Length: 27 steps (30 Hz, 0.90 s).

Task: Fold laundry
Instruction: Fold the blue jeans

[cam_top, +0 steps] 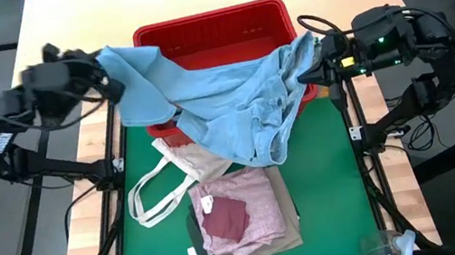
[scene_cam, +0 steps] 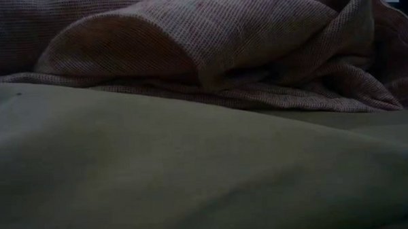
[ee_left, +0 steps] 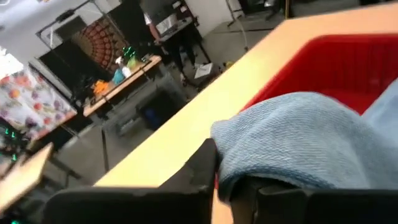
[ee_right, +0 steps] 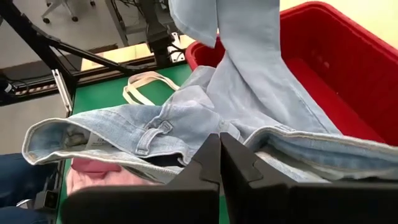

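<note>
The light blue jeans (cam_top: 223, 101) are strung between my two grippers over the red basket (cam_top: 212, 29). Their middle sags over the basket's front wall down toward the green mat (cam_top: 330, 194). My left gripper (cam_top: 111, 84) is shut on their left end, my right gripper (cam_top: 316, 63) on their right end. Nearer on the mat, the mottled pink top (cam_top: 253, 201) lies on the beige trousers (cam_top: 290, 232), with a dark red piece (cam_top: 224, 220) on top. In the low view the pink top (scene_cam: 208, 39) and beige cloth (scene_cam: 158, 170) fill the picture. My left gripper pinches a rounded fold of denim (ee_left: 249, 168) at the jeans' left end between its two fingers, coming from the table's left, nearly level. The cloth is lifted clear there and runs off toward the basket. My right gripper pinches the stitched waistband edge (ee_right: 261, 140) between its shut fingers, slanting down from the table's right. The waistband hangs open in front of the fingers, and a leg (ee_right: 249, 56) rises away from it.
A white tote bag (cam_top: 163, 183) lies on the mat just left of the folded pile, its handles looping toward the left edge. The red basket stands at the mat's far edge. Black frame bars (cam_top: 114, 164) run along both sides of the mat.
</note>
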Tool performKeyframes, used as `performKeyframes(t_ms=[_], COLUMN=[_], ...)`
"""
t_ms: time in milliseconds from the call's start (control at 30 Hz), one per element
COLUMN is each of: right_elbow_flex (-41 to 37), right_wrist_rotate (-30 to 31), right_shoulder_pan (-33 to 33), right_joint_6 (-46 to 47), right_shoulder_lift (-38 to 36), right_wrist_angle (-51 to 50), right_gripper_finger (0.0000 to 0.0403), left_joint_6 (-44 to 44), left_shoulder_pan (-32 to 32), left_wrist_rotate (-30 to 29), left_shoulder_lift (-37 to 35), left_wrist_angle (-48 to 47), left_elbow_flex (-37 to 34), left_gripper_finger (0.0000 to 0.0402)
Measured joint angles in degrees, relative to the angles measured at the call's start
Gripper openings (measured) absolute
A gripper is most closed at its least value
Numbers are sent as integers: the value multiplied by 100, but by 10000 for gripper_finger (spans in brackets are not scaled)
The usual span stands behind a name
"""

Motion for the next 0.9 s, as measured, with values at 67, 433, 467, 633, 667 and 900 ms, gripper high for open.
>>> performKeyframes(t_ms=[67,433,467,633,667,900], right_elbow_flex=[0,0,0,0,0,0], right_wrist_rotate=[0,-4,-4,-7,-7,-9], right_shoulder_pan=[-12,-12,-12,-10,-12,-12], right_joint_6=[0,13,13,13,13,13], right_shoulder_lift=[6,4,4,4,4,4], right_wrist_angle=[-4,-19,-19,-19,-19,-158], right_gripper_finger=[0,0,0,0,0,0], left_joint_6=[183,517,515,515,515,488], left_shoulder_pan=[0,555,672,1359,1485,2266], left_wrist_rotate=[-31,-314,-308,-310,-310,-70], left_shoulder_lift=[59,551,587,639,639,579], left_wrist_angle=[4,21,20,14,14,-282], left_elbow_flex=[-168,-384,-384,-384,-384,-384], left_gripper_finger=[37,140,146,158,158,159])
